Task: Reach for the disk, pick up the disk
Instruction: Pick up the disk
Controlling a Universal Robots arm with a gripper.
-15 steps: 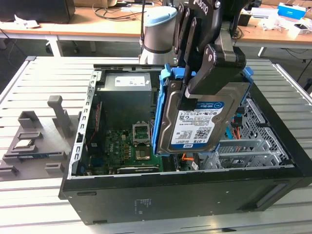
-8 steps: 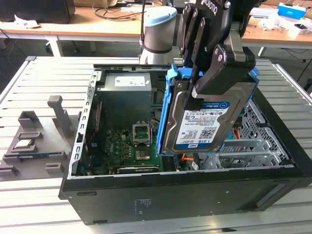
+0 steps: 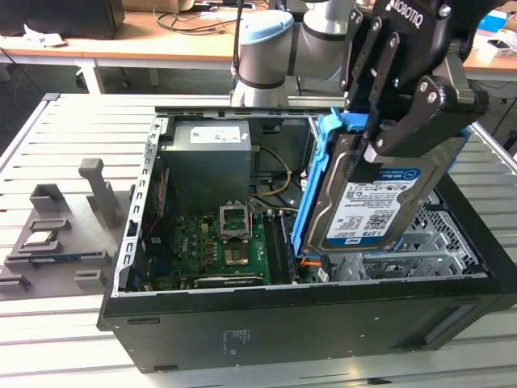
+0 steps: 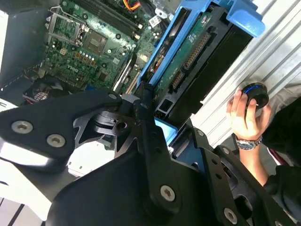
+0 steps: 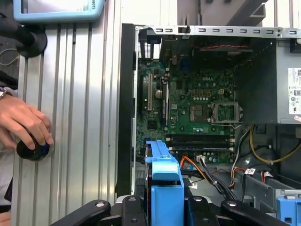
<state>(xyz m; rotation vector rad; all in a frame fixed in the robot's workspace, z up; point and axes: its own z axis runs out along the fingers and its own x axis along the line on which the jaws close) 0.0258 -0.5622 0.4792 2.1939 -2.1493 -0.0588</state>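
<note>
The disk [image 3: 380, 206], a silver hard drive with a white-and-blue label in a blue carrier frame, hangs tilted above the open computer case [image 3: 323, 315] at the exterior view's right. My gripper [image 3: 376, 149] is shut on the disk's upper end, one black finger lying across its labelled face. In the second wrist view the disk's [image 4: 197, 52] connector edge and green board stick out beyond the gripper [image 4: 150, 110]. The first wrist view has the blue frame of the disk [image 5: 164, 174] edge-on between the gripper [image 5: 164, 207] fingers, over the motherboard [image 5: 197, 108].
Grey plastic stands [image 3: 60, 230] sit on the slatted metal table at the exterior view's left. A person's hand [image 5: 23, 127] rests on a round black-and-blue knob [image 5: 33, 149] beside the case. The power supply [image 3: 210, 158] and loose cables [image 5: 263, 150] are inside the case.
</note>
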